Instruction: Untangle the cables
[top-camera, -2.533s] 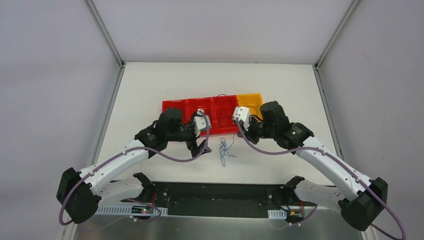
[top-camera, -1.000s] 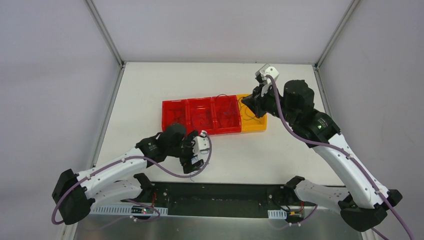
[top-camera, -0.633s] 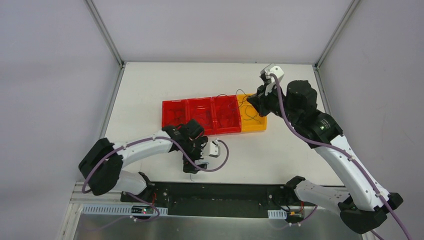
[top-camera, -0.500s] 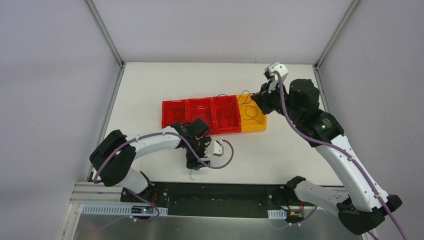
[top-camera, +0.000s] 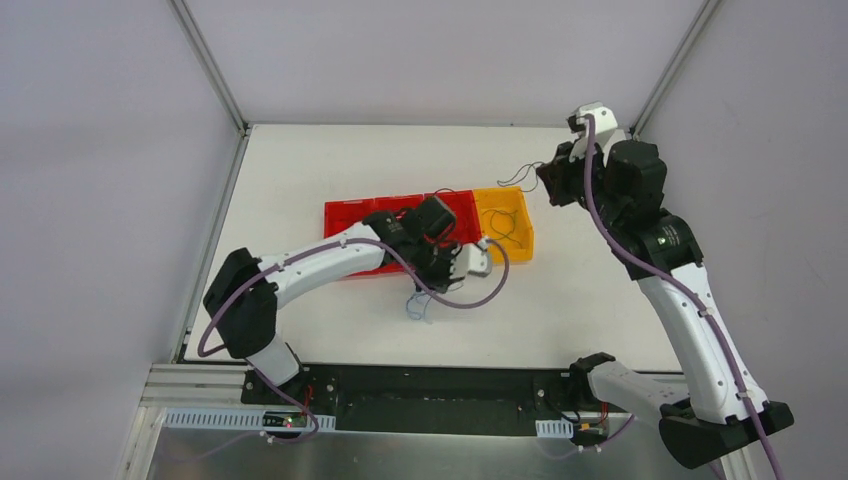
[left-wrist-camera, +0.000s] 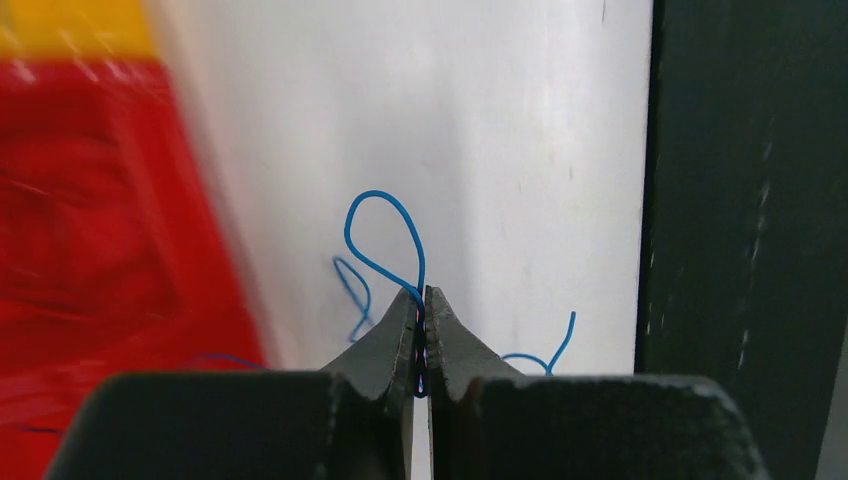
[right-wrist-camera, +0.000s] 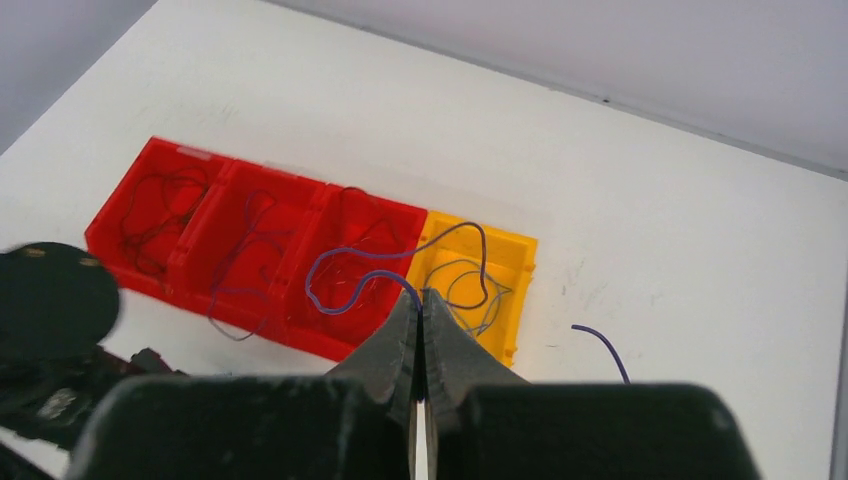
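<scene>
A small clump of blue cable (top-camera: 418, 306) dangles just above the table in front of the bins. My left gripper (top-camera: 430, 283) is shut on it. In the left wrist view the gripper (left-wrist-camera: 421, 300) pinches a blue strand, and a blue cable loop (left-wrist-camera: 384, 232) rises past the tips. My right gripper (top-camera: 546, 183) is raised behind the yellow bin (top-camera: 521, 240), shut on a thin dark purple cable (top-camera: 514, 186). In the right wrist view that purple cable (right-wrist-camera: 335, 300) curls away from the gripper (right-wrist-camera: 421, 296) over the bins.
A row of red bins (right-wrist-camera: 125, 255) ends in the yellow bin (right-wrist-camera: 520, 300); each holds thin loose wires. The black base rail (left-wrist-camera: 740, 200) runs along the table's near edge. My left arm's purple hose (top-camera: 470, 297) loops in front of the bins.
My left gripper went from open to shut on the blue cable near the table's front edge and carried it toward the bins. My right gripper rose back and to the right, trailing the purple cable.
</scene>
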